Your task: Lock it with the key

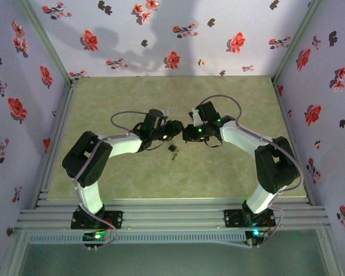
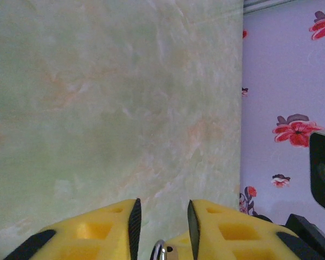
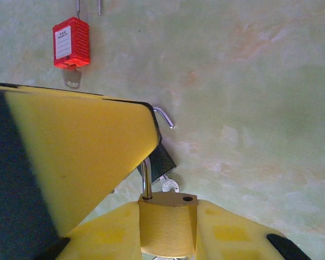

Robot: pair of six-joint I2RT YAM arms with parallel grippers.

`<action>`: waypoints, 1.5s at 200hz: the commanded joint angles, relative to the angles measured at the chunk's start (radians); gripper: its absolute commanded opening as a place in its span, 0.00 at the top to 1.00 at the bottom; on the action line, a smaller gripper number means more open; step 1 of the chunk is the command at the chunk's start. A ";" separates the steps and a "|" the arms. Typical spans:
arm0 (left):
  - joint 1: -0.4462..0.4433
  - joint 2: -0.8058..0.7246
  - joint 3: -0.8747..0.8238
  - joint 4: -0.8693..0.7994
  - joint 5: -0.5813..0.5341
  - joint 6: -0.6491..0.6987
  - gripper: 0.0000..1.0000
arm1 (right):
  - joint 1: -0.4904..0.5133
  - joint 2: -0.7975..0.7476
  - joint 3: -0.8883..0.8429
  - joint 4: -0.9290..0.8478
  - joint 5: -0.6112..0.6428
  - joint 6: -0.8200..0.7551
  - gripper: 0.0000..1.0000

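Padlock [image 3: 167,230]: smooth brass-yellow block, steel shackle [image 3: 154,157] raised open and hooked. It is clamped between the moulded yellow fingers of the right gripper [image 3: 168,212], above mid-table. Left gripper [image 2: 162,208]: black pads narrowly apart, silvery metal piece [image 2: 160,252] between them, grip not discernible. Both arms bend inward, wrists meeting over the marbled green tabletop [image 1: 161,178].

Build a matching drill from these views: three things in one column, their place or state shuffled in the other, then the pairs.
1. brass padlock body
2. red plastic padlock
3. steel shackle

A. lying on the green table, apart from the grippers
B. open, free end out of its hole
C. clamped in the right gripper

Pairs: 1-C, 2-A, 3-B.
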 commanded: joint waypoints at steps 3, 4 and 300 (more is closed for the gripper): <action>-0.006 0.020 0.019 0.032 0.022 -0.003 0.71 | 0.009 -0.022 -0.004 0.020 -0.013 -0.021 0.76; -0.006 0.020 0.019 0.032 0.020 -0.002 0.72 | 0.009 -0.022 -0.004 0.020 -0.014 -0.021 0.76; 0.015 0.004 0.002 -0.018 0.028 -0.012 1.00 | 0.045 -0.024 -0.018 0.034 0.008 -0.052 0.57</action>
